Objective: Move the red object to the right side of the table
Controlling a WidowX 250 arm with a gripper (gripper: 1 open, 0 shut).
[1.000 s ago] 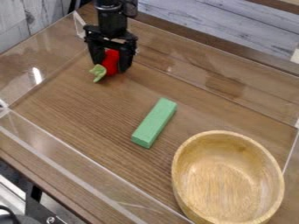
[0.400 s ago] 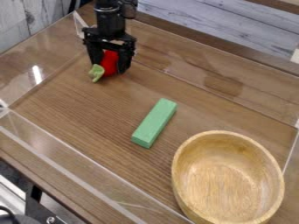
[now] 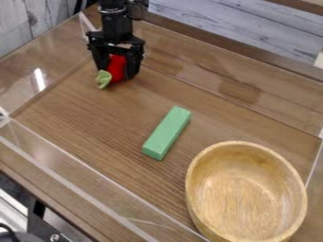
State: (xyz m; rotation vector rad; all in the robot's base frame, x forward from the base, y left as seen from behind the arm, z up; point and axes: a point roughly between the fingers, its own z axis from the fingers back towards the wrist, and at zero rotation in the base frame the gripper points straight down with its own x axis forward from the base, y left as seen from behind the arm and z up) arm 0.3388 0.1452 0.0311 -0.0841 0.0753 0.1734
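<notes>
- Surface (image 3: 101, 132) of brown wood grain with low clear walls looks the same as a second ago, nothing on it shifted.
- Bowl (image 3: 246, 194) sits at the near right corner, empty, well apart from the arm.
- Green block (image 3: 167, 131) lies near the middle, untouched.
- Gripper (image 3: 116, 64) at the far left points down over the red object (image 3: 119, 64), and it has moved slightly left in the last second; its jaws stand wide, one on each side of the fruit, not yet closed on it.
- The red object rests on the surface at the far left, its green stem poking out leftward.
- Judgement: the grasp looks lined up, so closing comes next; the carry rightward is all still to do.
</notes>
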